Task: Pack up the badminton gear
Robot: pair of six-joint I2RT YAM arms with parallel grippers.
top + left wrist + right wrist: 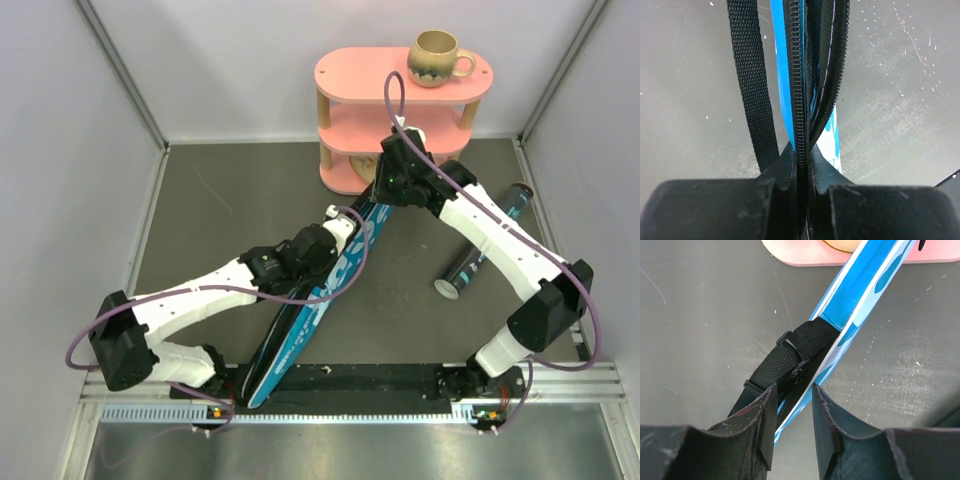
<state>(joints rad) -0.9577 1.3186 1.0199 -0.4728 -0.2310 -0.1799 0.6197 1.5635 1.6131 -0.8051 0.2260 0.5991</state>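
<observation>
Blue cover, contents hidden, sits clamped in left jaws.

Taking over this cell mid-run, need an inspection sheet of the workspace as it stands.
Surface: dark table, scuffed, white specks.
Job's things: blue cover on edge, diagonal between the arms; black tube lies to the right, apart. Rackets, shuttlecocks: nothing seen.
Clutter: pink shelf at the back, mug on its top tier.
Claws: left claw shut on the cover's zipper edge; right claw straddles its strap end, grip unclear.
Cables: purple cables loop along both arms, one loop by the shelf.
Surroundings: pale walls on three sides.
</observation>
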